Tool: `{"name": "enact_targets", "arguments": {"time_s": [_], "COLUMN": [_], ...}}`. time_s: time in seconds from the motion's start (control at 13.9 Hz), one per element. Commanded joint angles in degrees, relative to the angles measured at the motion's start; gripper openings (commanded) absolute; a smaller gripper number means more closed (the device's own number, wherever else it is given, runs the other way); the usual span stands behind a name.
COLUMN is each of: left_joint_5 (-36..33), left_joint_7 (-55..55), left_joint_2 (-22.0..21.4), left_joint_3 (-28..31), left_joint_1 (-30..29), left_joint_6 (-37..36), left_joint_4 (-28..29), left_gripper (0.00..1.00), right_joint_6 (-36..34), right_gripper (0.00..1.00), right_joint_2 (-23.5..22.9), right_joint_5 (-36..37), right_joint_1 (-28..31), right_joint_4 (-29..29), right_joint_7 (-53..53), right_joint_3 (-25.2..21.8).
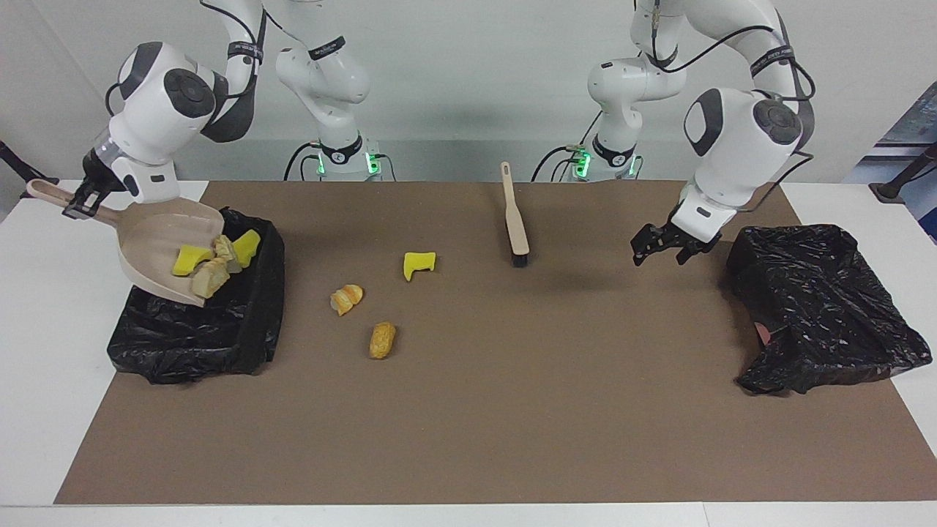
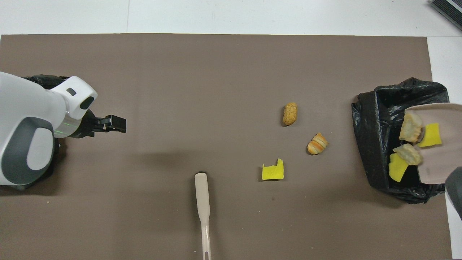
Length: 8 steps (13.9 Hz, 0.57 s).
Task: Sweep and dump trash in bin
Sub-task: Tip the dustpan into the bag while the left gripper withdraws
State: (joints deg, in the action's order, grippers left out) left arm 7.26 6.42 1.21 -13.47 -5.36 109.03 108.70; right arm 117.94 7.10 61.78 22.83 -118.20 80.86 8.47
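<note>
My right gripper (image 1: 77, 205) is shut on the handle of the beige dustpan (image 1: 150, 241) and holds it tilted over the black-lined bin (image 1: 198, 337) at the right arm's end. Two yellow sponge chunks (image 1: 192, 259) and two pale beige lumps (image 1: 208, 277) are sliding at the pan's lip (image 2: 409, 153). On the mat lie a yellow sponge chunk (image 1: 419, 264), a striped orange-brown piece (image 1: 346, 298) and a bread-like piece (image 1: 381, 339). My left gripper (image 1: 667, 249) is open and empty, in the air over the mat.
The beige brush with black bristles (image 1: 514, 219) lies on the brown mat near the robots' edge, also seen in the overhead view (image 2: 203, 202). A second black-bagged bin (image 1: 820, 307) stands at the left arm's end, beside my left gripper.
</note>
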Motion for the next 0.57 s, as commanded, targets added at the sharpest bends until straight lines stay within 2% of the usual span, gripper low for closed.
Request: {"name": "enact_targets", "arguments": {"time_s": [0.0, 0.29, 0.43, 0.5], "left_joint_5": [-1.3, -1.3, -1.7, -2.2], "left_joint_7": [-3.7, -4.0, -4.0, -4.0], "left_joint_2": [1.3, 1.9, 3.1, 3.0], "left_joint_3": [-0.4, -0.2, 0.1, 0.1], "left_joint_1": [-2.5, -3.5, -3.4, -3.3], "left_joint_6": [-5.8, -13.2, -18.8, -18.5], "left_joint_4": [-5.6, -13.4, -17.5, -17.8], "left_gripper": [1.0, 1.0, 1.0, 1.0], "right_joint_6": [-1.5, -3.5, -6.7, -8.5], "right_gripper": [0.0, 0.0, 0.0, 0.0], "right_joint_2": [1.2, 3.7, 3.0, 2.6], "right_joint_5": [4.7, 5.4, 4.8, 4.1], "right_joint_1": [0.2, 0.2, -0.5, -2.0], "right_joint_4": [-0.7, 0.2, 2.3, 3.1], "right_joint_7": [-1.6, -0.3, 0.1, -0.6], "right_joint_3": [0.1, 0.2, 1.2, 1.5]}}
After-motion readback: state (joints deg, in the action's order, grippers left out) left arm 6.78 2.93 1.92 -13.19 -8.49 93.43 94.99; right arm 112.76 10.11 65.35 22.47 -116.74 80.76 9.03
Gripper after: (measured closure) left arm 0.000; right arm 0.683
